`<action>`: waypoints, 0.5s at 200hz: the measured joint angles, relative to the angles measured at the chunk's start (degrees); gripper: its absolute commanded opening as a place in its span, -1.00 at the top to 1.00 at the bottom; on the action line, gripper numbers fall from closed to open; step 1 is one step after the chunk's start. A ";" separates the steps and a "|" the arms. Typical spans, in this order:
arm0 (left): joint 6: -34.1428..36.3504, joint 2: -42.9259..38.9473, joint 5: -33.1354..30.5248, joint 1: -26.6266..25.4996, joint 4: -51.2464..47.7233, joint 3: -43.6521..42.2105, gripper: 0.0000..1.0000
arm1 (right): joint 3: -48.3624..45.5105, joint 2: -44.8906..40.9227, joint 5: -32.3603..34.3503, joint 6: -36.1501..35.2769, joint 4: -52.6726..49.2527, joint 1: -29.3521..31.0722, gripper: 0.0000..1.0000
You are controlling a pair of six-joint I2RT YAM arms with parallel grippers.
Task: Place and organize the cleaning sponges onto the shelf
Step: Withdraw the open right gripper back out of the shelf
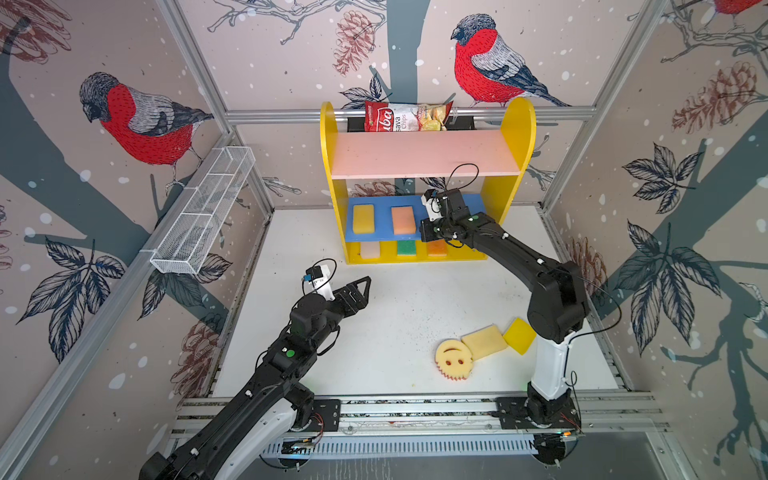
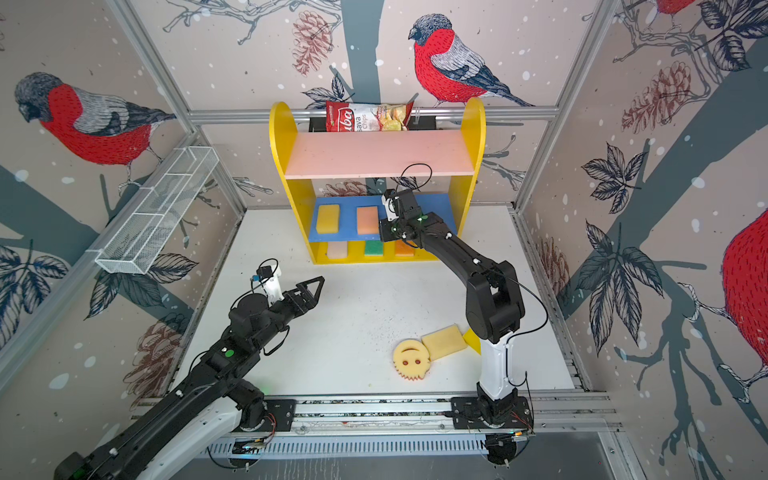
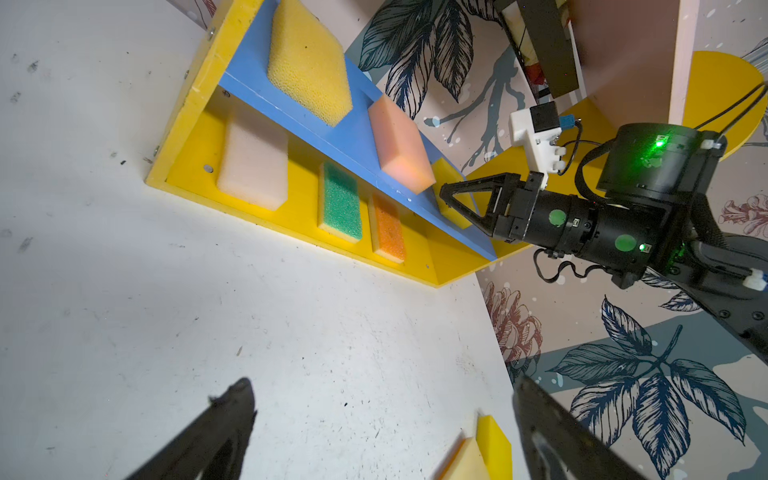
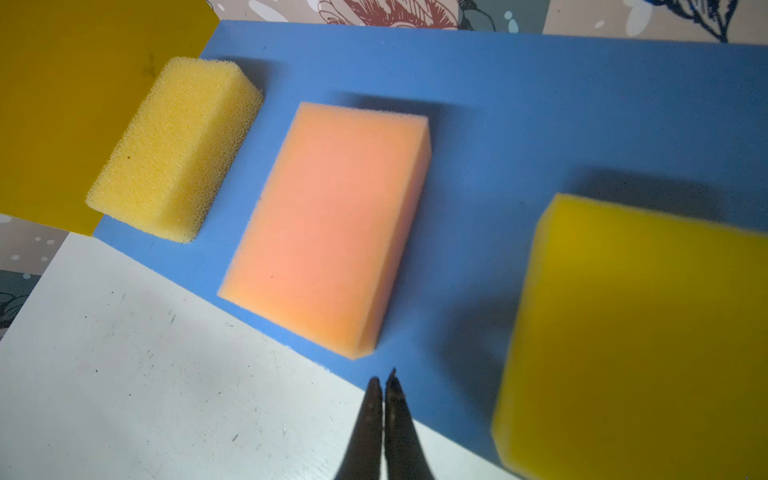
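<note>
The shelf [image 1: 519,124] stands at the back. Its blue board [image 4: 498,124] carries a porous yellow sponge [image 4: 174,149], a peach sponge [image 4: 332,224] and a smooth yellow sponge [image 4: 636,340]. On the base lie cream [image 1: 370,250], green [image 1: 406,248] and orange [image 1: 436,248] sponges. My right gripper [image 4: 384,380] is shut and empty at the blue board's front edge, between the peach and smooth yellow sponges. On the table lie a smiley sponge [image 1: 453,358], a cream sponge [image 1: 484,341] and a yellow sponge [image 1: 519,334]. My left gripper [image 1: 361,293] hovers open and empty over the table's left.
A red-and-white chips bag [image 1: 405,116] sits at the back of the pink top board [image 1: 424,153]. A white wire-mesh rack [image 1: 203,212] hangs on the left wall. The right arm's base [image 1: 548,365] stands right beside the loose sponges.
</note>
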 measured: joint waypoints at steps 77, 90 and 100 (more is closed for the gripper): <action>0.02 -2.03 -1.01 0.02 -2.89 -0.37 -0.91 | 2.25 2.56 0.00 0.28 -0.33 0.04 0.85; 0.02 -1.70 -1.01 0.02 -2.86 -0.37 -0.91 | 2.43 2.58 -0.04 0.28 -0.33 0.07 0.85; 0.02 -1.38 -1.01 0.02 -2.84 -0.37 -0.91 | 2.69 2.67 -0.22 0.31 -0.35 0.11 0.84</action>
